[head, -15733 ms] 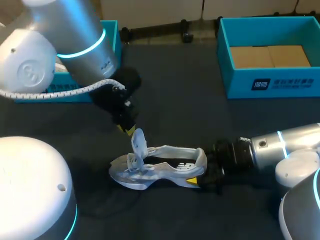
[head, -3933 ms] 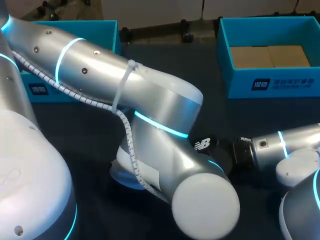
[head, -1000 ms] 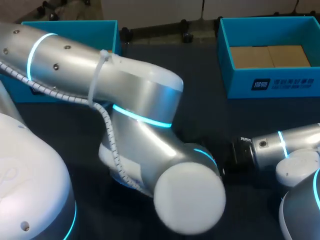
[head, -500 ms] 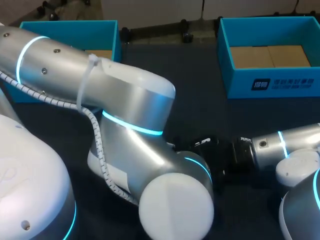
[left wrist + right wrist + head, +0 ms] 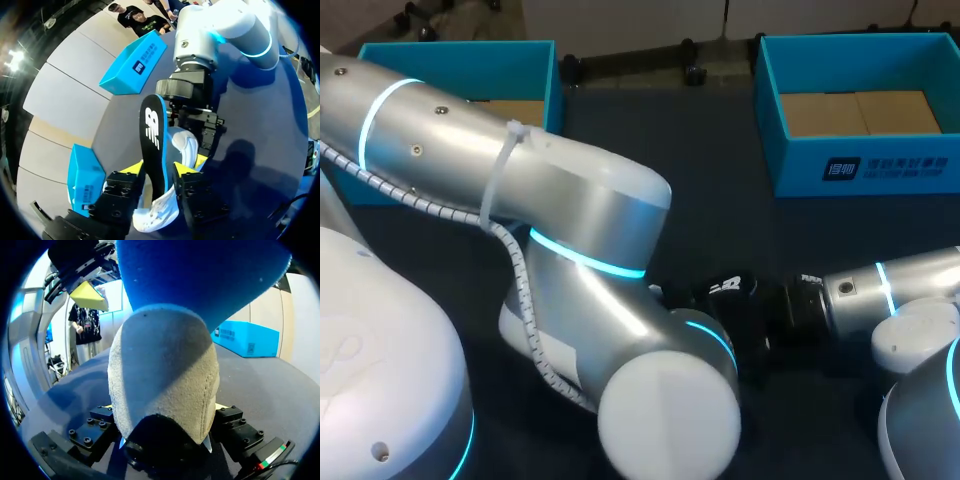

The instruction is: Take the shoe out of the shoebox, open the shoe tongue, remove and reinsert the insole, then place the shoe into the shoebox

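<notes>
In the left wrist view the black, blue-edged insole (image 5: 151,142) stands upright out of the white shoe (image 5: 186,146), between my left gripper's (image 5: 158,169) open fingers. My right gripper (image 5: 162,412) is shut on the shoe's grey-white heel (image 5: 165,375), with the insole's blue underside (image 5: 200,275) rising above it. One yellow fingertip (image 5: 90,296) of the left gripper shows beyond the heel. In the head view my left arm (image 5: 580,260) covers the shoe; only the insole's logo end (image 5: 725,288) shows beside my right arm (image 5: 880,290).
A teal shoebox (image 5: 860,165) with a brown cardboard floor stands at the back right. A second teal box (image 5: 535,65) sits at the back left, partly behind my left arm. Dark tabletop (image 5: 710,170) lies bare between the boxes.
My left arm has swung over the shoe and toward the table's front, leaving only the insole's logo end showing beside the right gripper. The right arm has kept still.
</notes>
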`<act>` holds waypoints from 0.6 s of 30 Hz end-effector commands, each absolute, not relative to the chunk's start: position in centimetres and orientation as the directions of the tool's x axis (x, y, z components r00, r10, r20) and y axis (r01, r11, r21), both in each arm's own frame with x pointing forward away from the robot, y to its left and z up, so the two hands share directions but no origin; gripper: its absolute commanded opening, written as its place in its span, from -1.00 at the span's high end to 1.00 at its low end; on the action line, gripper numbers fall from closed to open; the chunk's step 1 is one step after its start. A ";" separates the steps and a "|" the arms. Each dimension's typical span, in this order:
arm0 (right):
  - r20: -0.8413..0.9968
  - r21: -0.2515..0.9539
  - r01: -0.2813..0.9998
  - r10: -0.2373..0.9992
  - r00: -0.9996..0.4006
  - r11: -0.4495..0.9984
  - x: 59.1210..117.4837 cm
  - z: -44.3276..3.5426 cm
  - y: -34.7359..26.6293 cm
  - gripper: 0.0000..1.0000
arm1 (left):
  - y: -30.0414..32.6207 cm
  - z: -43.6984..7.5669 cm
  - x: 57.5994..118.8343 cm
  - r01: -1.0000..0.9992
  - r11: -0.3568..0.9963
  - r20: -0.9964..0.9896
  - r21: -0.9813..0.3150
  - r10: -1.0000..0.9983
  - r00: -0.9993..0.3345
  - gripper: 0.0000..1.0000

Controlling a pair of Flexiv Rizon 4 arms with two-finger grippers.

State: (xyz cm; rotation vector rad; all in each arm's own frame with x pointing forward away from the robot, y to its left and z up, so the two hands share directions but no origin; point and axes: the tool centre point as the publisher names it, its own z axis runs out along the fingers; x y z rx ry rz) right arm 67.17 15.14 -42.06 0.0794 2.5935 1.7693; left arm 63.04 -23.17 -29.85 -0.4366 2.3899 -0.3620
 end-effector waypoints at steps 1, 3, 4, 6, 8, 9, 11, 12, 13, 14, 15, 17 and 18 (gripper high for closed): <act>0.027 0.929 0.042 0.044 -0.999 0.368 67.1 -42.0 15.2 1.00 | -23.2 -30.2 64.5 -0.226 0.904 -0.551 -0.363 -0.404 -0.730 0.36; 0.027 0.929 0.042 0.044 -0.999 0.368 67.1 -42.0 15.2 1.00 | -23.5 -30.5 65.4 -0.256 0.898 -0.553 -0.357 -0.424 -0.717 0.40; 0.027 0.929 0.042 0.044 -0.999 0.368 67.1 -42.0 15.2 1.00 | -23.5 -30.5 65.6 -0.260 0.899 -0.550 -0.353 -0.425 -0.719 0.41; 0.027 0.929 0.042 0.044 -0.999 0.368 67.1 -42.0 15.2 1.00 | -23.6 -30.7 66.2 -0.271 0.898 -0.541 -0.346 -0.427 -0.725 0.40; 0.027 0.929 0.042 0.044 -0.999 0.368 67.1 -42.0 15.2 1.00 | -23.7 -30.9 66.6 -0.278 0.900 -0.524 -0.337 -0.424 -0.739 0.40; 0.027 0.929 0.042 0.044 -0.999 0.368 67.1 -42.0 15.2 1.00 | -23.7 -31.0 66.7 -0.280 0.899 -0.523 -0.336 -0.426 -0.738 0.40; 0.027 0.929 0.042 0.044 -0.999 0.368 67.1 -42.0 15.2 1.00 | -23.8 -31.2 66.9 -0.284 0.899 -0.519 -0.332 -0.426 -0.741 0.38; 0.027 0.929 0.042 0.044 -0.999 0.368 67.1 -42.0 15.2 1.00 | -23.9 -31.4 66.9 -0.285 0.900 -0.520 -0.331 -0.426 -0.741 0.37; 0.027 0.929 0.042 0.044 -0.999 0.368 67.1 -42.0 15.2 1.00 | -23.9 -31.4 67.0 -0.287 0.900 -0.519 -0.327 -0.425 -0.742 0.37; 0.027 0.929 0.042 0.044 -0.999 0.368 67.1 -42.0 15.2 1.00 | -24.0 -31.5 67.0 -0.287 0.901 -0.518 -0.325 -0.424 -0.743 0.38; 0.027 0.929 0.042 0.044 -0.999 0.368 67.1 -42.0 15.2 1.00 | -24.1 -31.6 67.1 -0.291 0.901 -0.520 -0.322 -0.425 -0.741 0.40; 0.027 0.929 0.042 0.044 -0.999 0.368 67.1 -42.0 15.2 1.00 | -24.1 -31.7 67.4 -0.298 0.901 -0.520 -0.316 -0.427 -0.740 0.55; 0.027 0.929 0.042 0.044 -0.999 0.368 67.1 -42.0 15.2 1.00 | -24.1 -31.7 67.5 -0.302 0.900 -0.522 -0.314 -0.430 -0.737 0.70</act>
